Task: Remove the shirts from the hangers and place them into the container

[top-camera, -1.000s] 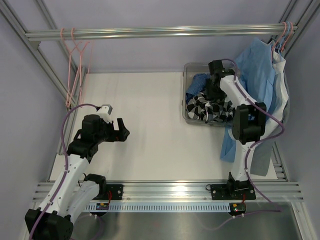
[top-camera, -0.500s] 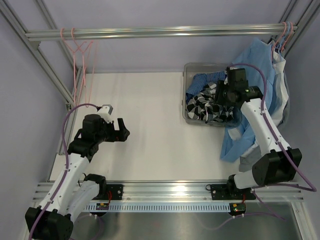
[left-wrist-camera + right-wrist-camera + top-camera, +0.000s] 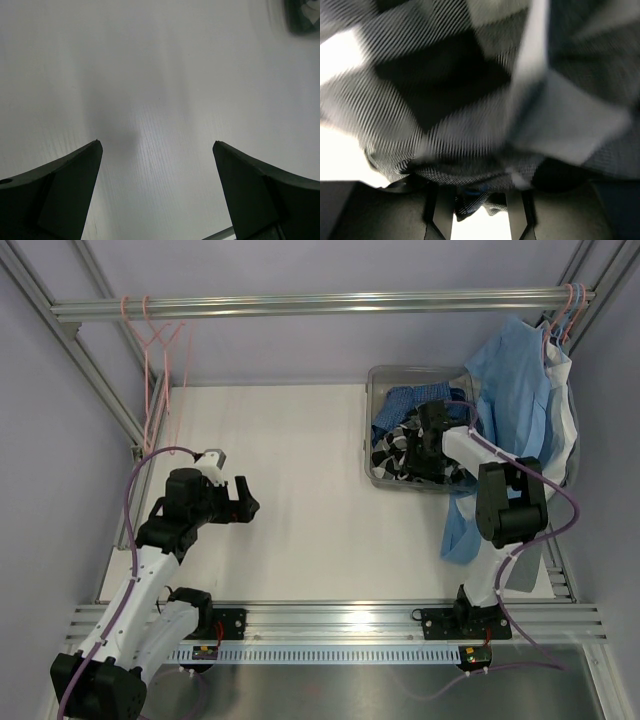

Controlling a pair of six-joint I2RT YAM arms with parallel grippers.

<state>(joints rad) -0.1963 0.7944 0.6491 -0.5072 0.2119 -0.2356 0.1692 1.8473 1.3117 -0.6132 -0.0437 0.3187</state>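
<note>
The black-and-white check shirt lies bunched in the clear container, with the dark blue shirt behind it. My right gripper is down in the container. In the right wrist view a fold of check cloth lies at its fingers, but light shows between them, so the right gripper is still part open. My left gripper hovers open over bare table at the left, and the left wrist view shows nothing inside the left gripper. Empty pink hangers hang from the rail's left end.
A light blue garment with white and grey ones hangs on pink hangers at the rail's right end, draping beside the container and under the right arm. Metal frame posts stand along both sides.
The right arm folded back in from the right and its gripper moved left, lower onto the check shirt, with the jaws narrowing. The left arm has not moved.
</note>
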